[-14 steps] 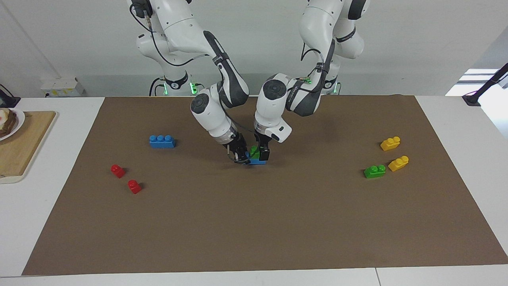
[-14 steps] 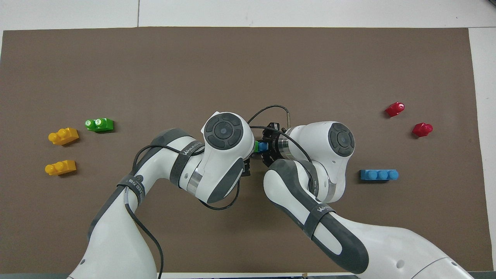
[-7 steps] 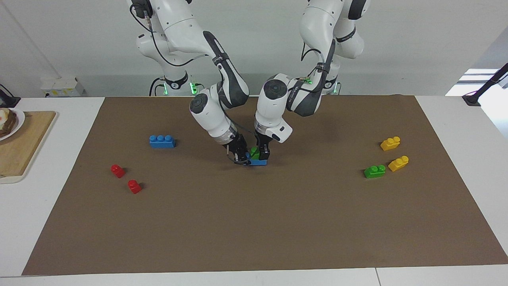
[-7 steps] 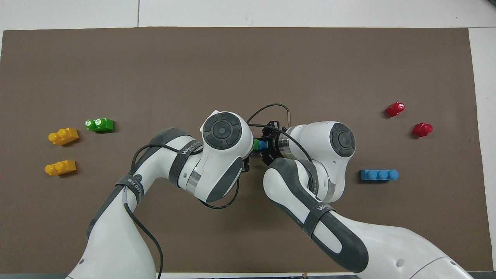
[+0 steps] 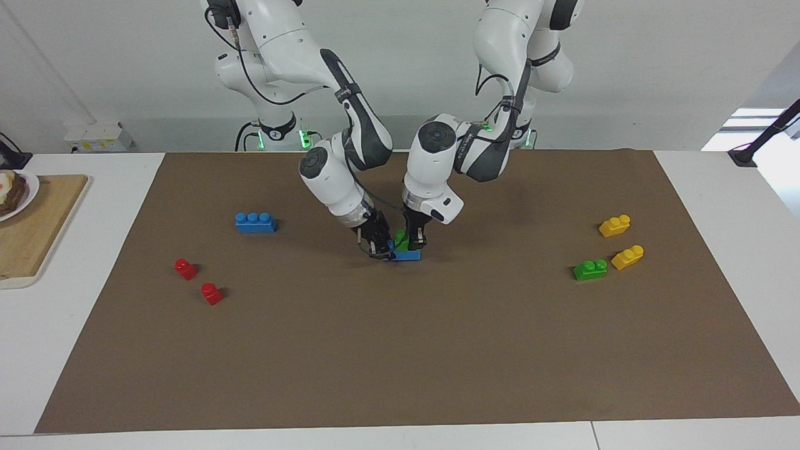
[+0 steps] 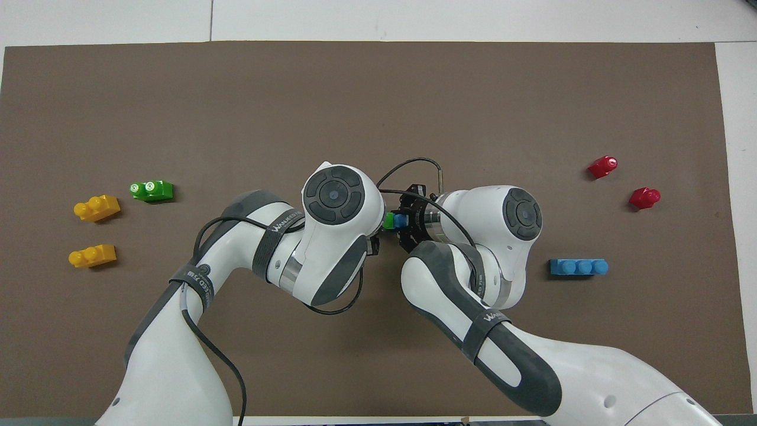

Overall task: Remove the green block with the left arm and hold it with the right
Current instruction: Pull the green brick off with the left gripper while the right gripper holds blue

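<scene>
At the middle of the brown mat (image 5: 400, 350) a green block (image 5: 400, 239) (image 6: 389, 220) is stacked on a blue brick (image 5: 409, 255) (image 6: 401, 221). My left gripper (image 5: 415, 242) comes down on it from above, its fingers still closing on the green block. In the overhead view the left wrist hides that gripper. My right gripper (image 5: 380, 249) (image 6: 409, 222) is low at the blue brick's end toward the right arm's end of the table. It is shut on that brick.
A second green brick (image 5: 590, 269) and two yellow bricks (image 5: 614, 225) (image 5: 627, 257) lie toward the left arm's end. A loose blue brick (image 5: 255, 222), two red pieces (image 5: 185, 269) (image 5: 212, 293) and a wooden board (image 5: 31, 231) lie toward the right arm's end.
The left gripper's fingers are closing in from wide open onto the green block, and its wrist has shifted slightly. The right arm and the blue brick have stayed put.
</scene>
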{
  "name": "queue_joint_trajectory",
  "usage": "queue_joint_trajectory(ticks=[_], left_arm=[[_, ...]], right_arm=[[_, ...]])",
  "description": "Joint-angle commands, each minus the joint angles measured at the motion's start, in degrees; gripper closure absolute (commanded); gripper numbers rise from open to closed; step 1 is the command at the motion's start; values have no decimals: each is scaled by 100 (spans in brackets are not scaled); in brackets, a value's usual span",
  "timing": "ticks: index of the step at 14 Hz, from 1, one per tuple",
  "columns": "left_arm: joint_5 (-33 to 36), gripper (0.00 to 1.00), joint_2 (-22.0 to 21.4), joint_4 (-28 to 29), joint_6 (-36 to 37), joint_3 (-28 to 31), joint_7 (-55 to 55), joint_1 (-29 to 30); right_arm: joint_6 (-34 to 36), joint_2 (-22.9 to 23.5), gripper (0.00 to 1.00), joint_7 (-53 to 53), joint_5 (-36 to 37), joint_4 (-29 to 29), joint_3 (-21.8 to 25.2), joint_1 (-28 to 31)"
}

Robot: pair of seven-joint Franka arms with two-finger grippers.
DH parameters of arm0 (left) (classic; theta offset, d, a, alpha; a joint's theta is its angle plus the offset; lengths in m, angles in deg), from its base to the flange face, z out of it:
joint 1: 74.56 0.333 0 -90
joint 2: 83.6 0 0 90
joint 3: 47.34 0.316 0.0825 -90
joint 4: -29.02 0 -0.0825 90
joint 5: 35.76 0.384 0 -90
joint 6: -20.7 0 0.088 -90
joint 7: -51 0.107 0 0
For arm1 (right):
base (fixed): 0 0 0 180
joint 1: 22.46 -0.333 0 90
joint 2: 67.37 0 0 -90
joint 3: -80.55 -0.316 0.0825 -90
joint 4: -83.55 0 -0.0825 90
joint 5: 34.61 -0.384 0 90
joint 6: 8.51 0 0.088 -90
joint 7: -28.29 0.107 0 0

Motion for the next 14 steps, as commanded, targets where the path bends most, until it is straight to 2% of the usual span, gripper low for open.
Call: queue_joint_trajectory(ticks=[1,4,5,8,9,11,14], left_arm=[[49,59,-210,57,93,3,24,72],[49,68,-358,48,163,3,85,186],[49,79,-429,48,259,3,216,256],[23,92,-456,75,313,-14,358,309],[14,100,-482,31,444,-23,532,327],[-135,100,-622,-136,1022,-14,1286,501],[-417,100,-1280,65,1621,21,2412,879]], right_arm=[[-156,84,100,-214,-197,65,-15,2],[-156,84,100,-223,-197,65,-15,2],[-156,84,100,-223,-189,56,-15,11],[-156,84,100,-223,-189,65,-15,2],[-156,84,100,-223,-188,65,-15,11],[-156,84,100,-223,-197,56,-15,11],[-138,84,100,-320,-189,56,-15,11]])
